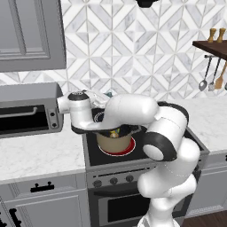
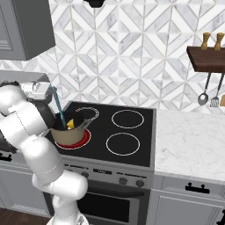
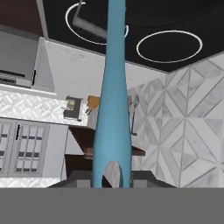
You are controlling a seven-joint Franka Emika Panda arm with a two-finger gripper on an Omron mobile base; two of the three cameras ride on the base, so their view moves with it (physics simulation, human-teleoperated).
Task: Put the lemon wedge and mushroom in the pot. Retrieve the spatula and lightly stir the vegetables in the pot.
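Now, spatula point(image 2: 58, 108) inside pot point(image 2: 68, 135) rim.

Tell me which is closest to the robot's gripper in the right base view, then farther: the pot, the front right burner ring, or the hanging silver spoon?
1. Pot, just below the gripper.
2. Front right burner ring, mid-stove.
3. Silver spoon, far right wall.

I see the spatula point(image 3: 113, 109) as smooth matt teal plastic; below my tool the pot point(image 2: 68, 135) looks matt beige, the stovetop point(image 2: 127, 132) glossy black glass, the worktop point(image 2: 189, 145) polished marble.
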